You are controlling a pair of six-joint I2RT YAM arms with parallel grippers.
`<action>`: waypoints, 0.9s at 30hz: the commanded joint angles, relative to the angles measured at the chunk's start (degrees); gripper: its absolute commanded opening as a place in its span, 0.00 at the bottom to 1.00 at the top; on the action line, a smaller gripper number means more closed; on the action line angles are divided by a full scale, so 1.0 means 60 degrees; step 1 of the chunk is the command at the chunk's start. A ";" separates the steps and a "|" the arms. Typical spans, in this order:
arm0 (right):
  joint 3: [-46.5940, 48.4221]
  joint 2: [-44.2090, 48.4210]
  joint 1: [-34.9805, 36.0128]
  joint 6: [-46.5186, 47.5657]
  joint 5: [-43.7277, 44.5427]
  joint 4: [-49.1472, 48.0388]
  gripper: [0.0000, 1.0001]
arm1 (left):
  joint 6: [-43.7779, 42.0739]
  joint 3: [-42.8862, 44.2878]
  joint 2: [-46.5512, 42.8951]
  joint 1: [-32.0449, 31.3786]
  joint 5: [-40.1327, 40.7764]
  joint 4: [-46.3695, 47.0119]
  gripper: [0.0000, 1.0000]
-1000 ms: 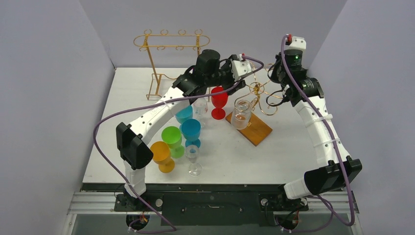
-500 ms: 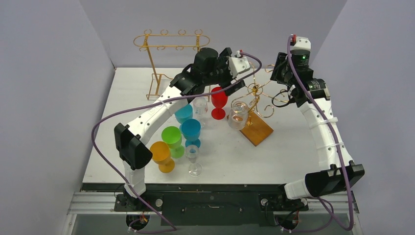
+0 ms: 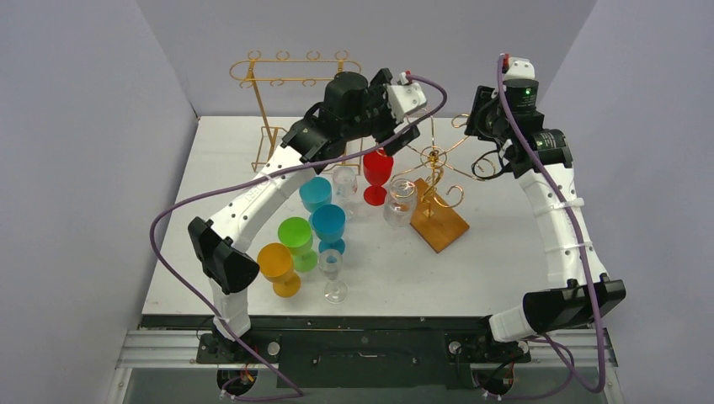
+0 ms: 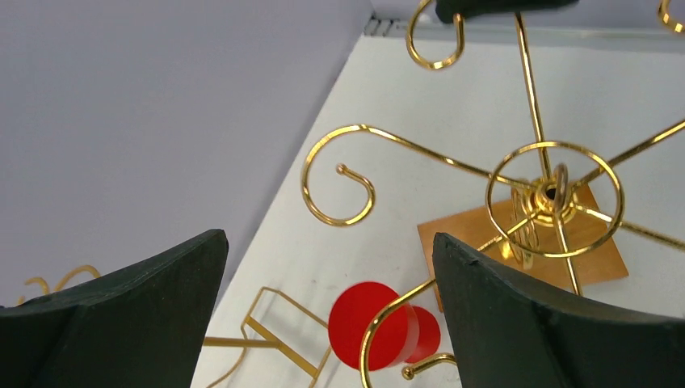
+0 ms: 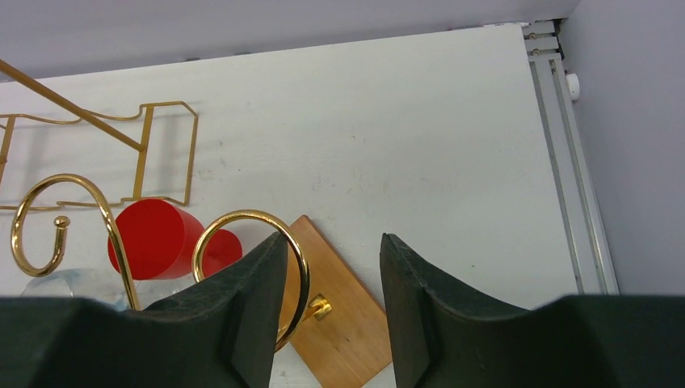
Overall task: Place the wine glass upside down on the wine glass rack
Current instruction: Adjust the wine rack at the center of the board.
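A clear wine glass point(image 3: 398, 203) hangs bowl-down and slightly tilted from one curled arm of the gold wine glass rack point(image 3: 433, 157), which stands on a wooden base point(image 3: 441, 225). My left gripper point(image 3: 411, 124) hovers just left of the rack's top, open wide and empty point(image 4: 327, 242). It looks down on the rack's centre ring point(image 4: 554, 194). My right gripper point(image 3: 487, 160) is at the rack's right side, open point(image 5: 331, 242). A gold loop point(image 5: 252, 242) lies against its left finger, and nothing is between the jaws.
A red glass point(image 3: 376, 175) stands just left of the rack. Several blue, green, orange and clear glasses point(image 3: 313, 236) cluster at front left. A tall gold hanging rack point(image 3: 294, 71) stands at the back, and grey walls close in both sides.
Both grippers opened. The left one let go and drew up and back. The rack's arms swung round, carrying the hanging clear glass a little to the left.
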State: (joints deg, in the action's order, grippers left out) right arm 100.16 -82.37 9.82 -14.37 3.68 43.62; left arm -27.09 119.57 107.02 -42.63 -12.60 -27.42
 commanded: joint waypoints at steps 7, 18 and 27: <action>0.0036 -0.0439 -0.0482 0.0012 -0.0151 -0.0208 0.33 | 0.1031 0.1705 0.0268 0.0028 -0.0172 0.0663 0.96; 0.0021 -0.0367 -0.0614 -0.0078 -0.0170 -0.0282 0.53 | 0.1292 0.1984 0.0006 0.0188 0.0372 -0.0340 0.96; 0.0388 -0.0154 -0.0890 -0.0222 -0.0511 -0.0347 0.59 | 0.1857 0.2578 -0.0240 0.0567 0.1222 -0.2263 0.96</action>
State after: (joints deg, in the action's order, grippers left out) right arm 100.12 -84.95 5.15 -14.87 1.41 43.35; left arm -18.41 132.31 108.55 -40.47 -8.40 -36.03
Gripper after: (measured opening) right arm 0.611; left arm 0.963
